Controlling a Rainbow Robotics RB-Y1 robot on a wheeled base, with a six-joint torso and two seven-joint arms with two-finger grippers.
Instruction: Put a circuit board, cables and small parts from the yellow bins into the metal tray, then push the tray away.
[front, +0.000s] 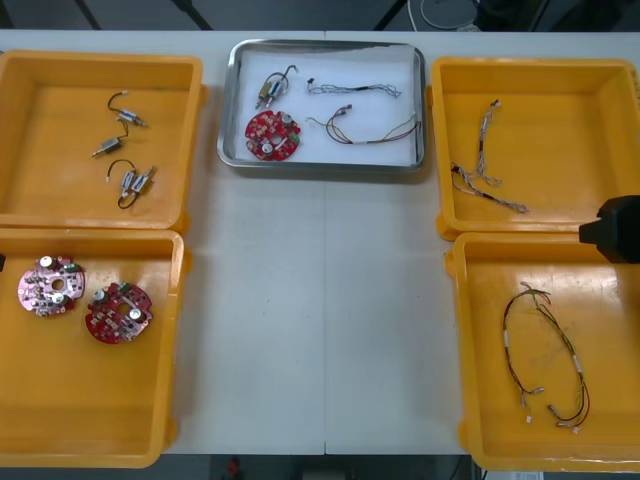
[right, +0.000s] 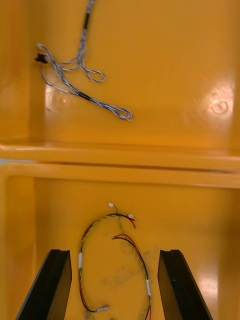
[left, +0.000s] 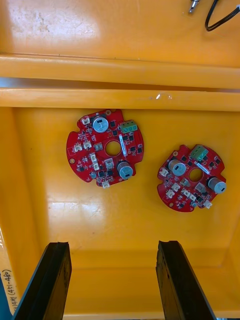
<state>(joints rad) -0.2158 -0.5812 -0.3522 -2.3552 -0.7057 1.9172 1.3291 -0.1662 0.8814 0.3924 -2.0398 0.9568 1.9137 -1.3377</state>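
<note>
Yellow bin (left: 120, 235) label (left: 6, 292) (writing unclear)

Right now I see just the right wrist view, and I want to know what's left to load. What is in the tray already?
Observer: The tray holds one red circuit board, one small metal part and two cables.
Operator: Where is the left tool?
Observer: The left tool is open, pointed into the near left bin, with two circuit boards beyond its fingers.
Operator: Where does the tray sit?
Observer: Near the table's far edge, between the far left bin and the far right bin.
</note>
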